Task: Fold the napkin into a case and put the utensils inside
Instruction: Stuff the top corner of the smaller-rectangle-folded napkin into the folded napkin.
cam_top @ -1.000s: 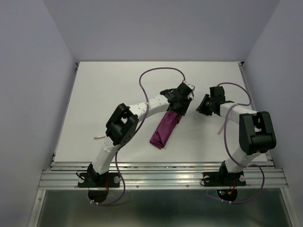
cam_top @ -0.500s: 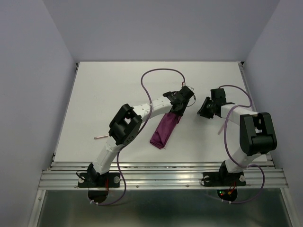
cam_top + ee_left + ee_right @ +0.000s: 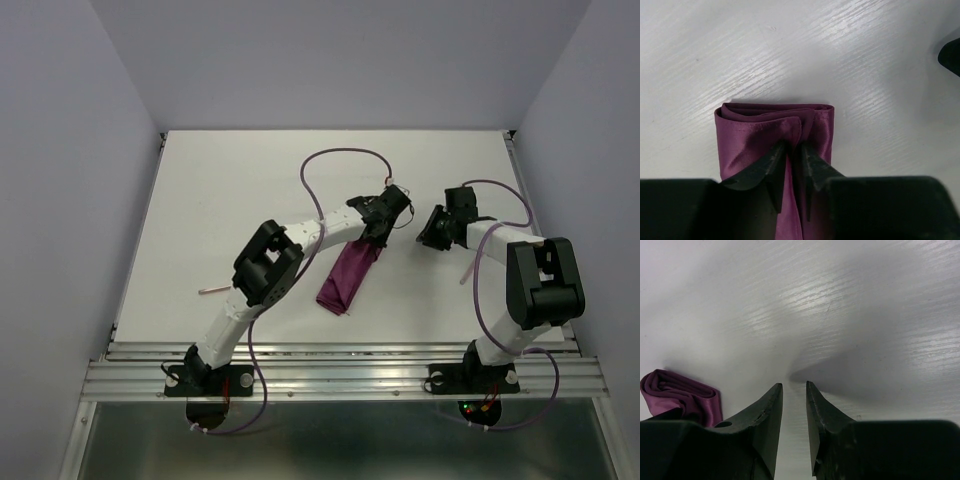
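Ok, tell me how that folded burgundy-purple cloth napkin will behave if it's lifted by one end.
Probably floppy: the thin burgundy-purple cloth napkin puckers where the left gripper pinches it, so the unheld length would likely sag. Its sheen suggests it is slippery, so the layered folds may slide open. It looks light and should not roll.

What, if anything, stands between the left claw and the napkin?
Nothing visible. The left claw is on the napkin, its fingers pinching a raised fold at the cloth's far end. The right claw hangs nearby over bare table, holding nothing.
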{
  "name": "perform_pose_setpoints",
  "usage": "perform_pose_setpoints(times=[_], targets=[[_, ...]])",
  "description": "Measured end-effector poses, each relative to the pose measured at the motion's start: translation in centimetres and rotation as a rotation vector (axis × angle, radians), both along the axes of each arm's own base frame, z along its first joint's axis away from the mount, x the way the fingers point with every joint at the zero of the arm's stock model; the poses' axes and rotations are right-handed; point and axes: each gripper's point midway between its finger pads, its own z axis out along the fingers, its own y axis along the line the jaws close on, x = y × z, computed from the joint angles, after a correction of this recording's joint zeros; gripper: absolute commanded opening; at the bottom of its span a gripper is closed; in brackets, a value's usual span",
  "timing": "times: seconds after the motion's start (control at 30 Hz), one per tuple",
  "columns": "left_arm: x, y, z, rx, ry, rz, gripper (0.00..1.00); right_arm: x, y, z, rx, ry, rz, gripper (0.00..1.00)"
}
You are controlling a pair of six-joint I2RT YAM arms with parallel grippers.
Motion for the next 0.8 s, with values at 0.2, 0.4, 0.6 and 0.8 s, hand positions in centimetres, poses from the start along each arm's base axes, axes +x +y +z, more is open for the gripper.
perform_pose_setpoints(times=[0.2,0.4,0.6,0.8], targets=[[-0.1,0.2,-1.5,0.025,0.014,-0.008,0.00,-0.2,-0.1,0.1,-0.006,0.004,0.006,0.32],[-0.3,-0.4,-1.4,-0.020,0.039,-0.035,0.00,-0.6,-0.1,0.6,-0.018,0.000,0.039,0.32],[-2.4,0.6,-0.5,-0.189,0.167,-0.085,0.00,-1.2,0.4,1.9,-0.041,-0.018,0.085,0.33],[-2.2,1.8,1.3,-0.352,0.231,-0.091,0.00,-2.6,4.2,3.8,-0.062,-0.065,0.211,0.33]])
